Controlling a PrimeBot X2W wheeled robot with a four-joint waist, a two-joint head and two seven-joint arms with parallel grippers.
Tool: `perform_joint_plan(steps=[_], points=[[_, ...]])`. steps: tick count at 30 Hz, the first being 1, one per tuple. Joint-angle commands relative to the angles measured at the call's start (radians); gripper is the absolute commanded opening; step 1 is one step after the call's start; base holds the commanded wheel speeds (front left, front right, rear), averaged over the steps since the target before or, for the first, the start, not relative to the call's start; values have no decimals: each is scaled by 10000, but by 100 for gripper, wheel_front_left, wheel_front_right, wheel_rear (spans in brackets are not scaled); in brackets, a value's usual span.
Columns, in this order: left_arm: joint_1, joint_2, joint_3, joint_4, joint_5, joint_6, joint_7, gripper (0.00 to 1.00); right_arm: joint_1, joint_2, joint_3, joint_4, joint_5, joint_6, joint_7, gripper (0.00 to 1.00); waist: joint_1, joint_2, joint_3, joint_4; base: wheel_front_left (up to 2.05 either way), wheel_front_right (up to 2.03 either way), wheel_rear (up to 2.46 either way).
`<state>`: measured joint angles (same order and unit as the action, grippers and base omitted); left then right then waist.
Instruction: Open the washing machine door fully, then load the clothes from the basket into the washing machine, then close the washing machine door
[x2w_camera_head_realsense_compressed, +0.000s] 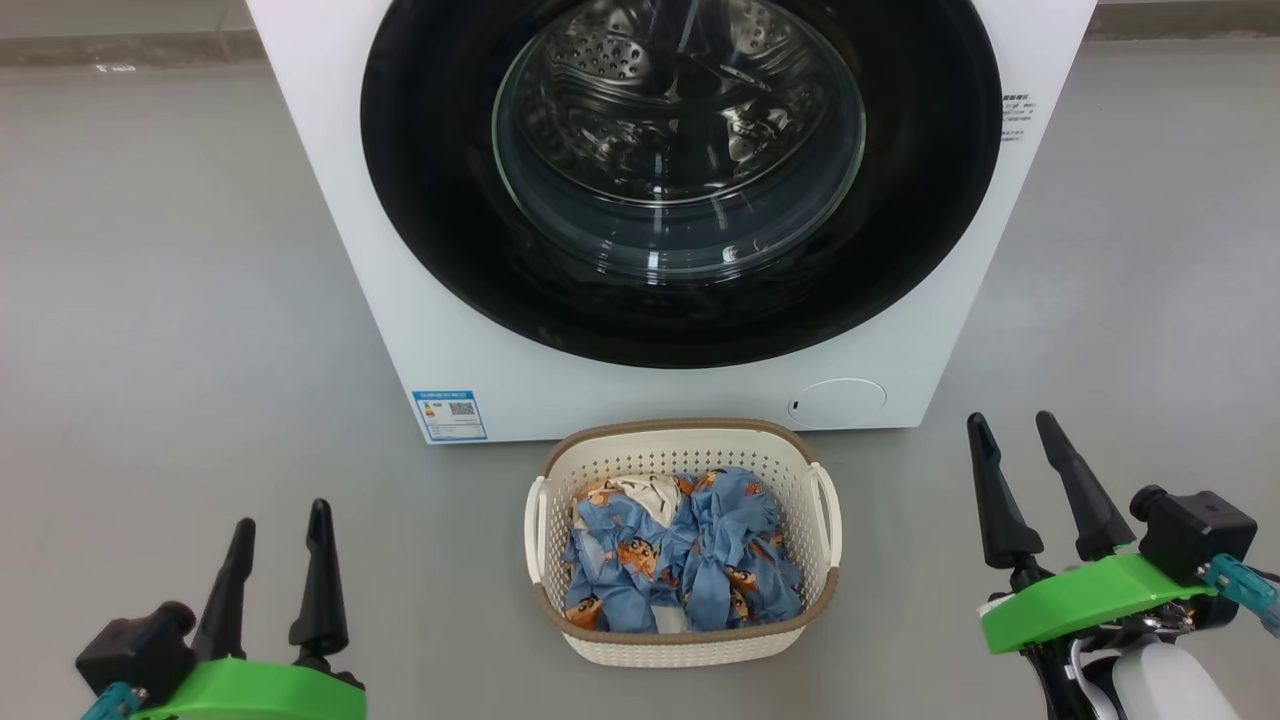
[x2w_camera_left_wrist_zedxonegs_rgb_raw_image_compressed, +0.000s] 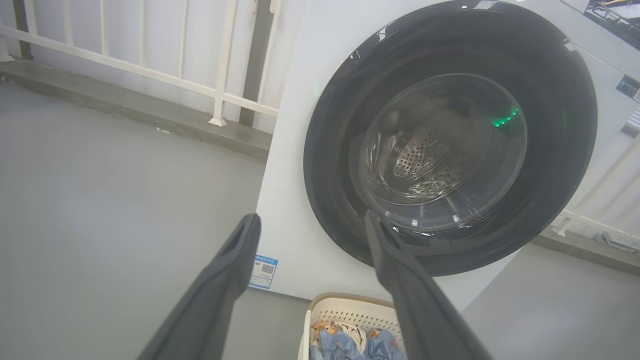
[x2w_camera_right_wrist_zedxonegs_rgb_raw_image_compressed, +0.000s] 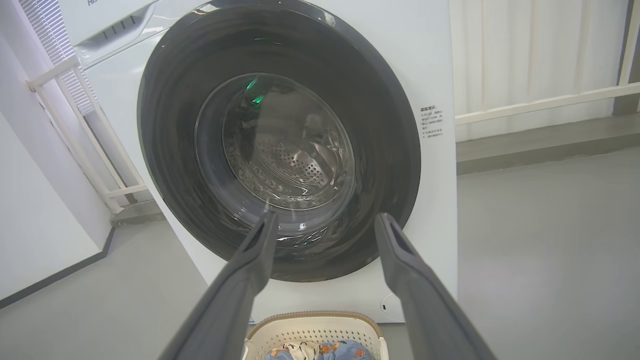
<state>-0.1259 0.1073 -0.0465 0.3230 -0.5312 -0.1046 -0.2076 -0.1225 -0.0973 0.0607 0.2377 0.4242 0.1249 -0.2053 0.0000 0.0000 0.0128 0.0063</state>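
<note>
The washing machine door (x2w_camera_head_realsense_compressed: 680, 300) was shut; the basket (x2w_camera_head_realsense_compressed: 683, 640) of clothes (x2w_camera_head_realsense_compressed: 690, 560) sat on the floor (x2w_camera_head_realsense_compressed: 150, 300) just before the washing machine (x2w_camera_head_realsense_compressed: 600, 400). Left jaws and right jaws stood wide, empty. They could probably slip off the door's glossy rim, or the swinging door could clip the basket.

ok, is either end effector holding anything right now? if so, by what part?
Nothing held: the left end effector and right end effector are open and empty; the clothes lie in the basket.
</note>
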Motion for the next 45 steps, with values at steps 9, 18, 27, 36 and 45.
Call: perform_joint_plan(steps=[9,18,27,36,45], points=[[-524,244,226,-141,1245,-59,-412,100,-565,-218,389,-382,-1336,56,-437,100,0,0,-34,11,0,0,0],[-564,259,227,-115,1772,-75,-542,100,-581,-230,426,-363,-1835,58,-565,100,0,0,-33,27,0,0,0],[-590,231,301,-86,1807,-86,-542,100,-602,-201,375,-297,-1841,58,-565,100,0,0,0,25,0,0,0],[-582,220,312,-151,1793,-130,-542,100,-601,-190,370,-284,-1793,58,-565,100,0,0,-1,23,0,0,0],[-579,219,330,-156,1820,-149,-542,100,-611,-200,375,-294,-1766,58,-565,100,0,0,9,32,0,0,0]])
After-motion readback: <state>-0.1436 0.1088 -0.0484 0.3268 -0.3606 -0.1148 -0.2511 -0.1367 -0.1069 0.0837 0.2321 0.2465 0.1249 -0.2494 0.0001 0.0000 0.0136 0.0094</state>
